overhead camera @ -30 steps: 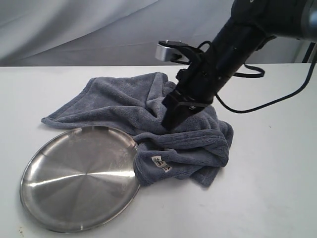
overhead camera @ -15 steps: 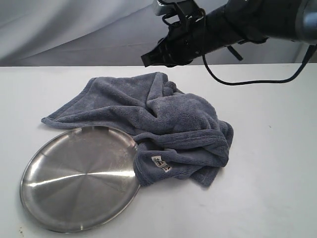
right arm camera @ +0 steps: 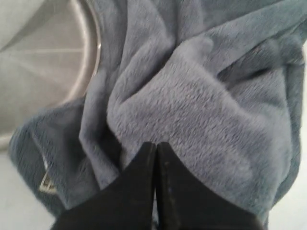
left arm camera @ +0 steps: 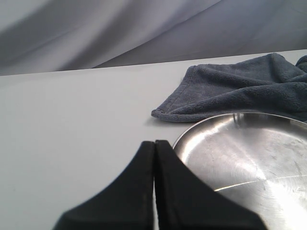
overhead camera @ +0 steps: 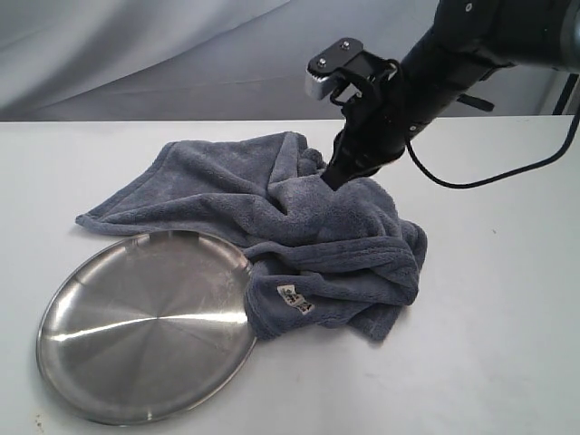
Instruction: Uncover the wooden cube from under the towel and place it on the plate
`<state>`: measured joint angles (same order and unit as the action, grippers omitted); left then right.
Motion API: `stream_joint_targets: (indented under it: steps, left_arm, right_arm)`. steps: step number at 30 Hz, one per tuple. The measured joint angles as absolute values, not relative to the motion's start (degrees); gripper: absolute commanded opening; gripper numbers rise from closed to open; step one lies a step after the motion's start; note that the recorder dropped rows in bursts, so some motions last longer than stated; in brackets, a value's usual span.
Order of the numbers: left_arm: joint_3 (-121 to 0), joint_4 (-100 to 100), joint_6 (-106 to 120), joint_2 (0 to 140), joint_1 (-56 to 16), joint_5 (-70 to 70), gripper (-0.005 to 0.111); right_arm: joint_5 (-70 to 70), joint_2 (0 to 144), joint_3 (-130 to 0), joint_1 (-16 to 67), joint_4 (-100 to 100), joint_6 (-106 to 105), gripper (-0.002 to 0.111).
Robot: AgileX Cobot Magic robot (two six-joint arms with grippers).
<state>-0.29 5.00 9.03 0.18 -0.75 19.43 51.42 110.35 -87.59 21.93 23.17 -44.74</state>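
**A:** What is sitting on the white bench (overhead camera: pixel 507 344)?

**B:** The towel (overhead camera: pixel 272 195) is sprawling across the middle of the frame, bunching into thick folds toward centre right. It is looking soft, limp and light. I judge it will be draping and dragging rather than lifting as one piece, so a pinch on a raised fold or the hem should be serving best.

**A:** And the plate?

**B:** The plate (overhead camera: pixel 145 326) is lying bare at lower left, with its upper right rim tucking just under the towel's edge. It is shining, so it is probably slick, and anything set on it may be sliding.

**A:** Where is the wooden cube hiding?

**B:** It is not showing in any view. I am guessing it is lying under the bulkiest heap at centre right. Being wood, it should be handling as stiff and fairly light, and flat opposite faces should be offering the surest hold.

**A:** What are the arms doing?

**B:** The right gripper (overhead camera: pixel 333 178) is pointing down at the towel's upper fold, just right of centre. Its jaws are pressing fully together, and no cloth is showing between them. The left gripper (left arm camera: pixel 154 158) is also closing on nothing, hovering over bare bench beside the plate's rim.

**A:** Anything smaller?

**B:** A white tag (overhead camera: pixel 294 299) is showing at the hem, lower centre.
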Motion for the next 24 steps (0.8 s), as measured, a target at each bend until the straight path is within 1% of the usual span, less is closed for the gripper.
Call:
stream_joint_targets:
  steps: [6, 12, 13, 15, 17, 19, 20, 22, 23, 24]
  left_arm:
    - [-0.29, 5.0, 9.03, 0.18, -0.75, 19.43, 0.001]
    - [-0.29, 5.0, 9.03, 0.18, -0.75, 19.43, 0.001]
    - [-0.29, 5.0, 9.03, 0.18, -0.75, 19.43, 0.001]
    - [-0.29, 5.0, 9.03, 0.18, -0.75, 19.43, 0.001]
    - [-0.29, 5.0, 9.03, 0.18, -0.75, 19.43, 0.001]
    - [-0.29, 5.0, 9.03, 0.18, -0.75, 19.43, 0.001]
    - [-0.29, 5.0, 9.03, 0.18, -0.75, 19.43, 0.001]
    - [-0.29, 5.0, 9.03, 0.18, -0.75, 19.43, 0.001]
    - [-0.29, 5.0, 9.03, 0.18, -0.75, 19.43, 0.001]
    - [-0.29, 5.0, 9.03, 0.18, -0.75, 19.43, 0.001]
  right_arm:
    - [60.25, 110.35, -87.49, 21.93, 18.29, -44.74, 0.0]
    - [61.86, 110.35, -87.49, 21.93, 16.34, -44.74, 0.0]
    - [61.74, 110.35, -87.49, 21.93, 16.23, -44.74, 0.002]
    - [60.64, 110.35, -87.49, 21.93, 15.97, -44.74, 0.01]
    - [59.6, 110.35, -87.49, 21.93, 15.87, -44.74, 0.025]
    - [58.79, 110.35, -87.49, 21.93, 15.85, -44.74, 0.044]
    - [58.35, 110.35, -87.49, 21.93, 15.85, -44.74, 0.06]
    - [57.68, 110.35, -87.49, 22.18, 15.85, -45.17, 0.084]
    - [57.43, 110.35, -87.49, 22.45, 15.97, -45.91, 0.096]
    - [56.74, 110.35, -87.49, 22.77, 16.12, -46.74, 0.104]
